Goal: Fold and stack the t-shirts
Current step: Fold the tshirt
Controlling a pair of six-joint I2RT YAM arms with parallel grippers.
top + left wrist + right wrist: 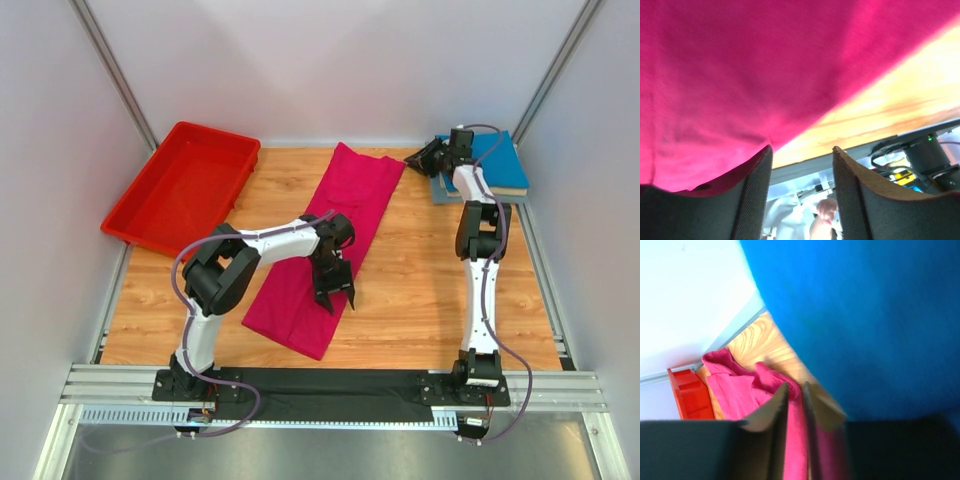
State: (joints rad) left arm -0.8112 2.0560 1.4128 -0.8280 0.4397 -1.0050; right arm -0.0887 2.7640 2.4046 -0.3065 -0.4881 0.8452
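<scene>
The magenta t-shirt (365, 190) lies as a long folded strip, running diagonally from the back middle of the table toward the front. My left gripper (335, 298) hangs open over its near right edge. In the left wrist view the pink cloth (740, 75) fills the upper frame, and nothing sits between the left gripper's (802, 147) fingers. My right gripper (412, 158) is at the shirt's far right corner, beside the folded blue t-shirt (500, 160), which lies on a grey one (438, 190). The right gripper's (795, 385) jaws stand a narrow slit apart with pink cloth (735, 390) showing in it. The blurred frame hides whether that cloth is pinched. Blue cloth (865, 315) fills the right of that view.
A red plastic bin (190, 180) stands at the back left, close to the left wall. White walls enclose the wooden table (420, 290) on three sides. A black mat and metal rail run along the front edge by the arm bases.
</scene>
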